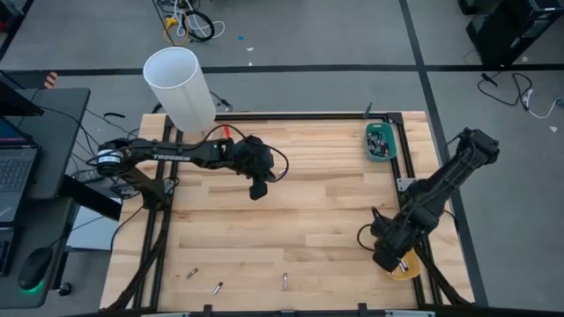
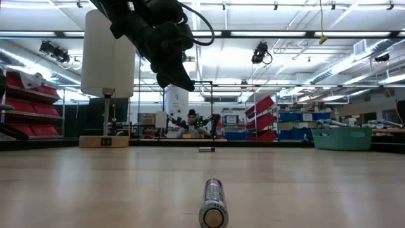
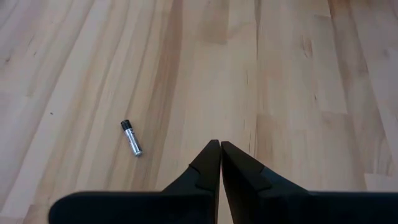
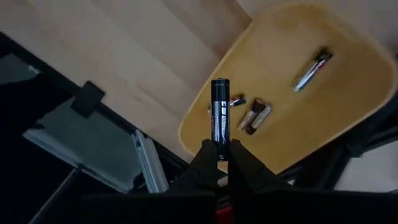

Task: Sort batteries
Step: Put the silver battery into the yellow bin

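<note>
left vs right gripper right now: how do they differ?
Left gripper is shut on nothing; right gripper is shut on a dark battery. Left hangs over bare table near the middle; right hangs over the yellow tray at the table's edge. Both are off the table.

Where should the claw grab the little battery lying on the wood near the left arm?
Probably around the middle of the silvery battery, coming straight down. It lies flat and alone on the wooden table, so fingers fit either side of its round body.
</note>
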Controlling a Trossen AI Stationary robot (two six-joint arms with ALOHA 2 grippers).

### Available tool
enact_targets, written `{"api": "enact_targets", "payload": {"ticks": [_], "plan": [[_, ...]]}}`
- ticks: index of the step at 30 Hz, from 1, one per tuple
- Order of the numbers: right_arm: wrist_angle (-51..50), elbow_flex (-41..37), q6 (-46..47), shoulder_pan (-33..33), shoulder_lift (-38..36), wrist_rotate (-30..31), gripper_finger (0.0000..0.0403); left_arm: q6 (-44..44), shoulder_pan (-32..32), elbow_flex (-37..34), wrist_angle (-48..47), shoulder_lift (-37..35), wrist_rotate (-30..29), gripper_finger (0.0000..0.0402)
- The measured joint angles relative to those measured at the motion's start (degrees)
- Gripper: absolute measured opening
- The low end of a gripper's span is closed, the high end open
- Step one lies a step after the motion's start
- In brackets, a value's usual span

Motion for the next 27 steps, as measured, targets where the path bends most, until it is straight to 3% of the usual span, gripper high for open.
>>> {"api": "enact_targets", "payload": {"ticks": [7, 15, 17, 22, 27], "plan": [[6.6, -6.3, 11.8, 2.6, 0.0, 0.0, 0.0035, -0.3, 0.0, 0.0, -0.4, 0.0, 0.0, 0.0030], [3.9, -7.1, 16.8, 2.8, 0.0, 0.2, 0.0125, -0.3, 0.0, 0.0, -1.3, 0.0, -0.2, 0.0030], [4.2, -7.0, 16.8, 2.5, 0.0, 0.6, 0.0146, -1.0, 0.0, 0.0, -2.5, 0.0, -2.6, 0.0030], [5.0, -5.2, 14.1, -0.7, 0.0, 9.0, 0.0179, -5.5, 0.1, 0.0, -6.4, 0.0, -5.3, 0.0030], [5.8, -3.1, 4.4, -9.3, -0.1, 23.2, 0.0184, -6.2, 0.0, 0.0, -8.9, 0.0, -1.1, 0.0030]]}}
